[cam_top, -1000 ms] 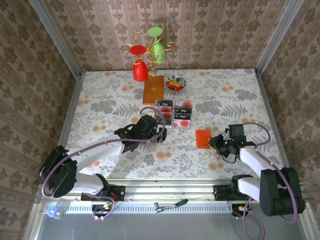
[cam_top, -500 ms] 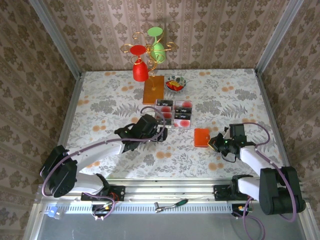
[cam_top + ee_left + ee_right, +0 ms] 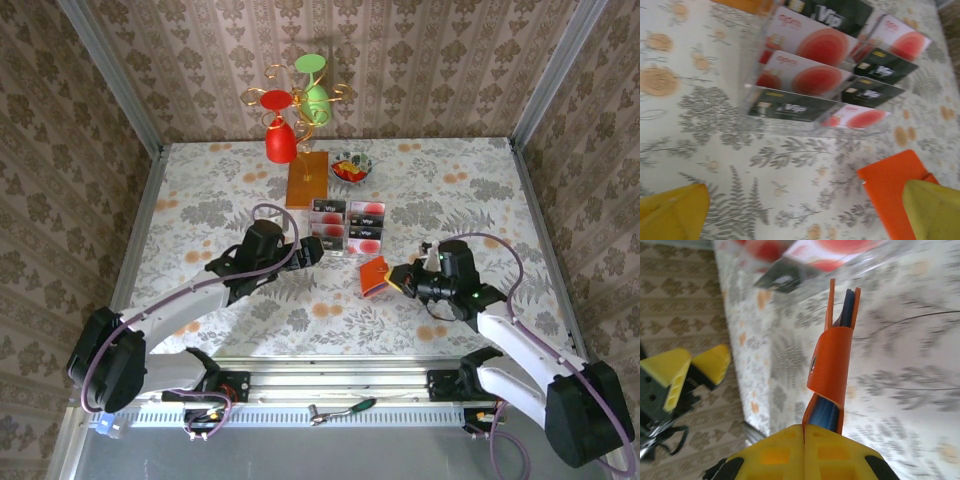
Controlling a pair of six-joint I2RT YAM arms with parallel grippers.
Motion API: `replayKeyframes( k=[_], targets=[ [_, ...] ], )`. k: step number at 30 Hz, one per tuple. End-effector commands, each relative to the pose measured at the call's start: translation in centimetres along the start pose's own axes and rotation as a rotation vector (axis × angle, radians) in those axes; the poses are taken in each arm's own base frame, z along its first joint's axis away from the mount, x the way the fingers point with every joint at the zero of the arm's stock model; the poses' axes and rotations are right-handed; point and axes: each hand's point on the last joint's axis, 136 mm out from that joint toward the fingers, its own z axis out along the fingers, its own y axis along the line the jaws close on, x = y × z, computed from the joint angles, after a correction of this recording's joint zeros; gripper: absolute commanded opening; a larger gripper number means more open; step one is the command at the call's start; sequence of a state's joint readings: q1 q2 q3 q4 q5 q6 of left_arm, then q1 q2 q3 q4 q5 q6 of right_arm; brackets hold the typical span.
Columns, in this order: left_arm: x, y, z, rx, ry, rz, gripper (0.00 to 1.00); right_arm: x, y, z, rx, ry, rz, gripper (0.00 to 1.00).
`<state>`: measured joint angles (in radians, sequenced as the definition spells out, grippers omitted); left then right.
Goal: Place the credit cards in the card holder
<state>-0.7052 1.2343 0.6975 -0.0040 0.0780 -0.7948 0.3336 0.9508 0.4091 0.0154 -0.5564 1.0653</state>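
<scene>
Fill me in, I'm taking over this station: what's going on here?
The right gripper has its jaws shut on the orange card holder, holding it tipped up on edge near the clear tray. The credit cards sit in that tray. The left gripper hovers by the tray with jaws open, holding nothing.

A mock-up robot test cell is shown: wallpaper-printed panels are held by aluminium posts, the bench is floral-clothed, and robot arms are bolted to a metal rail.
</scene>
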Motion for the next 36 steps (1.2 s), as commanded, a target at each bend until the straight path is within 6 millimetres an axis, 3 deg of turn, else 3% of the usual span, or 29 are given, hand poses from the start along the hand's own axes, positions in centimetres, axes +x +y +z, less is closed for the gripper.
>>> replayKeyframes(
  k=[1, 10, 16, 21, 28, 36],
  targets=[
    [-0.9, -2.8, -0.6, 0.151, -0.017, -0.060, 1.00, -1.2, 6.0, 0.3, -0.137, -0.054, -0.024, 0.00],
    [-2.6, -4.6, -1.0, 0.319, -0.082, -0.241, 1.00, 0.2, 14.5, 3.1, -0.298, -0.018, -0.095, 0.00],
    [-3.8, -5.3, -1.6, 0.368, -0.129, -0.298, 1.00, 0.6, 17.0, 4.4, -0.345, -0.005, -0.101, 0.00],
    [-4.2, -5.4, -1.8, 0.409, -0.164, -0.332, 0.95, 0.9, 16.5, 5.0, -0.333, -0.001, -0.091, 0.00],
    [-5.1, -5.7, -2.7, 0.479, -0.213, -0.347, 0.69, 1.0, 14.0, 5.4, -0.287, -0.017, -0.072, 0.00],
    [-5.5, -4.9, -3.2, 0.478, -0.243, -0.360, 0.55, 1.0, 12.9, 5.8, -0.262, -0.020, -0.066, 0.00]
  ],
)
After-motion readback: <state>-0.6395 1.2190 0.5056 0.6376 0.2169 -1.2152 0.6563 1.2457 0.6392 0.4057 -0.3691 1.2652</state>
